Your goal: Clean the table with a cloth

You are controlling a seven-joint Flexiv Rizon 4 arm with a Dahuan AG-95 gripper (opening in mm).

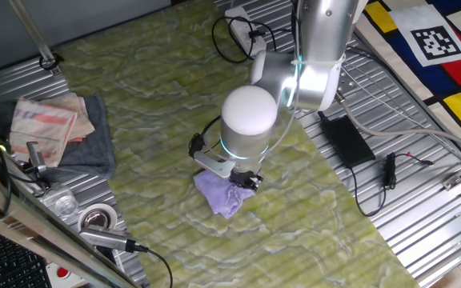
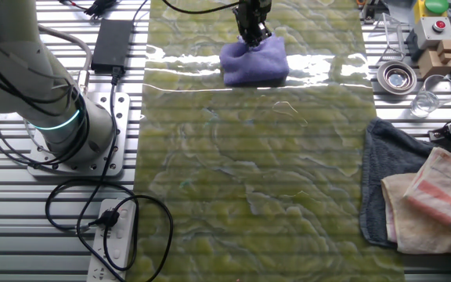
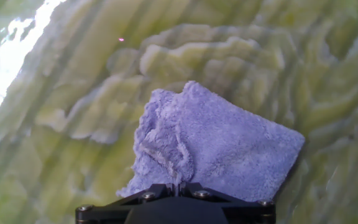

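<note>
A folded lilac cloth (image 1: 224, 194) lies on the yellow-green marbled table (image 1: 158, 104). It also shows in the other fixed view (image 2: 255, 63) and in the hand view (image 3: 229, 149). My gripper (image 1: 246, 179) is down on the cloth's edge nearest the arm, shut on a pinched fold of it. In the other fixed view the gripper (image 2: 252, 36) stands at the cloth's far edge. In the hand view the gripper (image 3: 176, 186) has its jaws closed together with cloth bunched between them.
A grey towel with folded cloths (image 1: 54, 128) lies at the left. A tape roll (image 1: 97, 216), a glass (image 1: 62, 202) and tools sit near it. A black power brick (image 1: 345, 138) and cables lie on the ribbed metal at the right. A power strip (image 2: 114, 239) lies by the arm base.
</note>
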